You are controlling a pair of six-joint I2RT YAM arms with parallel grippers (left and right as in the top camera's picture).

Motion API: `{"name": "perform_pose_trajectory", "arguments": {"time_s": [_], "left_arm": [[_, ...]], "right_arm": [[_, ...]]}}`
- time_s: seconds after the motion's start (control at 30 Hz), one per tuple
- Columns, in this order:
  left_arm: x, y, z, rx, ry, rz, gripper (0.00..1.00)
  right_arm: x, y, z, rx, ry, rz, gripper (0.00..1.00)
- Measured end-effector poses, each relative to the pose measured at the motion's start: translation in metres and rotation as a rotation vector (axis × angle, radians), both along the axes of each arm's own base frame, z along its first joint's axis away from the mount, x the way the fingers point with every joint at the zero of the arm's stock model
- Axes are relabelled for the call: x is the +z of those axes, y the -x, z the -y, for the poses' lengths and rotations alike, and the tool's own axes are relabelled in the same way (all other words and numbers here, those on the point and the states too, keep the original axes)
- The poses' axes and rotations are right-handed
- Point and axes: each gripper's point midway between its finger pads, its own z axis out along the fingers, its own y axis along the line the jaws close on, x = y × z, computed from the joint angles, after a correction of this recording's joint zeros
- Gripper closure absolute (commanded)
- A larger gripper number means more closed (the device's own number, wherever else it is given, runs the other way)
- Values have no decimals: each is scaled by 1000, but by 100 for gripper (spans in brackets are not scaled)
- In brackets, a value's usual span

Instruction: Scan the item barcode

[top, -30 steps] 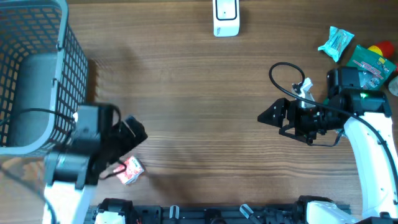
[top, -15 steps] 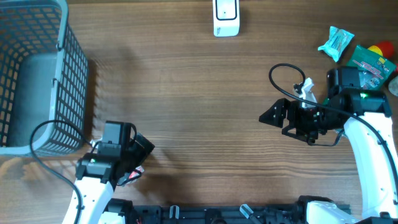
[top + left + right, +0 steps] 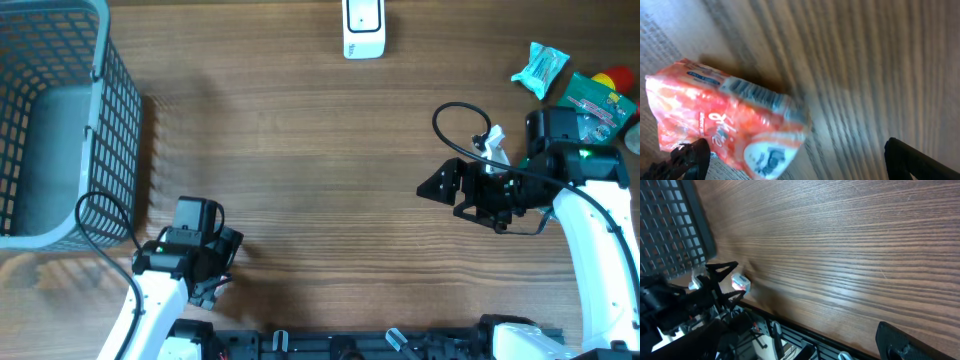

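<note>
Orange packet [image 3: 725, 125] — now beneath left claw [image 3: 224, 268], arm lowered

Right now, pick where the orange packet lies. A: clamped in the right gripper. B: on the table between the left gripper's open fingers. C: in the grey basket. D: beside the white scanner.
B: the left wrist view shows the orange packet lying on the wooden table, barcode showing, with the left gripper open around it.

Mock shop checkout, grey shopping basket [image 3: 122, 120], white scanner [image 3: 363, 28], packaged goods [image 3: 541, 68], wood-grain table [image 3: 320, 180]
</note>
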Motion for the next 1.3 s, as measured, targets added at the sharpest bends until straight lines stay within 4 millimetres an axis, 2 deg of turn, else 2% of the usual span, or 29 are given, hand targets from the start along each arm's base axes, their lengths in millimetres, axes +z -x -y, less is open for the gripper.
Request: {"name": "perform_pose_trajectory", "arguments": {"time_s": [0.03,0.07,0.1,0.13,0.17,0.2,0.33,0.47,0.53,0.6,0.7,0.8,0.9,0.97,1.03,1.13,1.2,1.23,1.27,1.3], "left_arm": [[-2,1,-1,16,-3,-15,3],[-3,2,-1,30,-4,-24,17],[-5,2,-2,43,-7,-32,34],[-6,3,-3,59,-14,-46,70],[-9,7,-5,72,-23,-66,86],[-11,11,-7,80,-35,-93,96],[-13,22,-10,97,-55,-146,96],[-13,19,-10,104,-53,-136,96],[-11,11,-8,95,-43,-109,96],[-7,-12,0,54,-6,-26,96],[18,-70,25,-59,103,189,96],[69,-132,56,-187,206,467,96],[105,-158,85,-283,271,632,96],[114,-159,102,-337,300,668,96],[115,-156,122,-393,323,679,95],[103,-151,161,-499,349,666,92],[86,-146,185,-559,352,632,93],[64,-137,198,-592,343,575,89],[52,-133,201,-590,336,535,79],[43,-131,203,-581,333,510,59]], "right_arm": [[0,0,0,0,0,0,1],[0,0,0,0,0,0,1],[0,0,0,0,0,0,1],[0,0,0,0,0,0,1],[0,0,0,0,0,0,1],[0,0,0,0,0,0,1],[-1,0,1,0,6,-1,1],[-1,0,1,-1,8,-1,1],[-1,0,1,-1,8,-1,1],[-1,0,1,-2,8,-2,1],[-1,0,1,-7,7,-6,1],[-1,0,1,-12,8,-10,1],[-1,0,2,-15,9,-13,1],[-1,0,2,-15,9,-12,1],[-1,-2,2,-18,10,-6,1],[-1,-5,2,-28,10,3,1],[-1,-6,2,-37,10,0,1],[-1,-6,3,-46,11,-7,1],[-1,-6,3,-49,11,-9,1],[-1,-6,3,-50,11,-10,1]]}}
